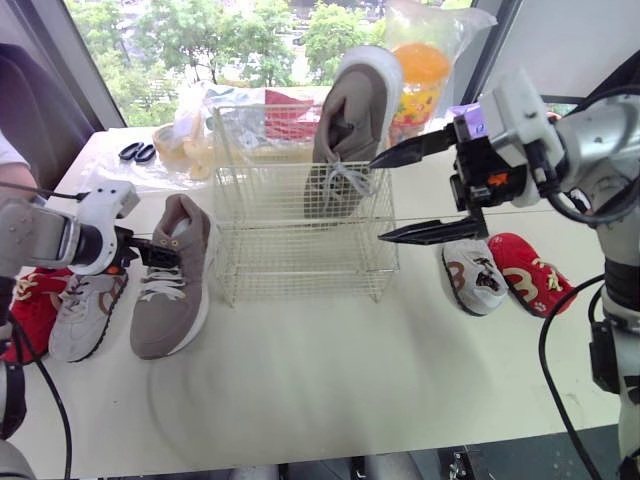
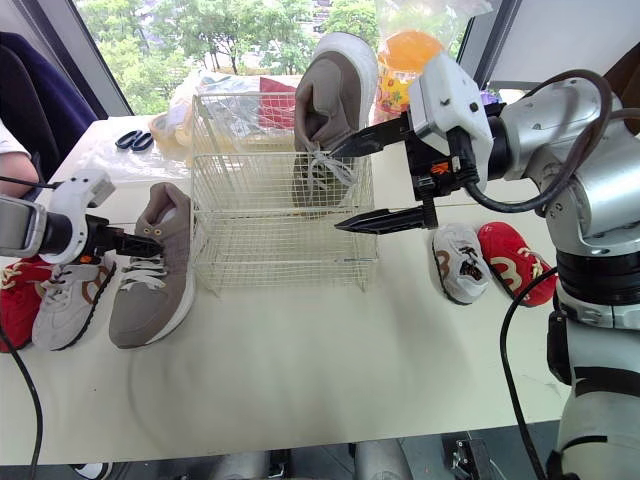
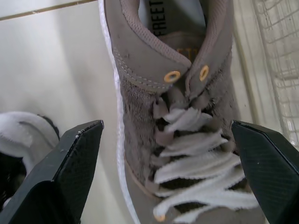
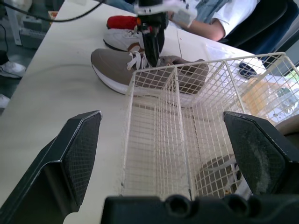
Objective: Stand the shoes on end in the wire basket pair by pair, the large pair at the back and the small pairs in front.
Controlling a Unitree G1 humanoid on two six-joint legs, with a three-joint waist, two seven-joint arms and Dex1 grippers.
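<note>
Beside the wire basket (image 1: 300,250), the taupe shoe (image 1: 170,300) lies under the wide-open, empty left pincer (image 1: 158,252).

Silver-grey arms (image 1: 600,135) carry white wrist housings (image 1: 515,100), black cables (image 1: 541,350) (orange marks too) and tapered black pincer fingers (image 1: 420,150).

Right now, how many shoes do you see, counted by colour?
Large taupe shoes: 2
Small grey-white sneakers: 2
Small red shoes: 2
Total: 6
</note>
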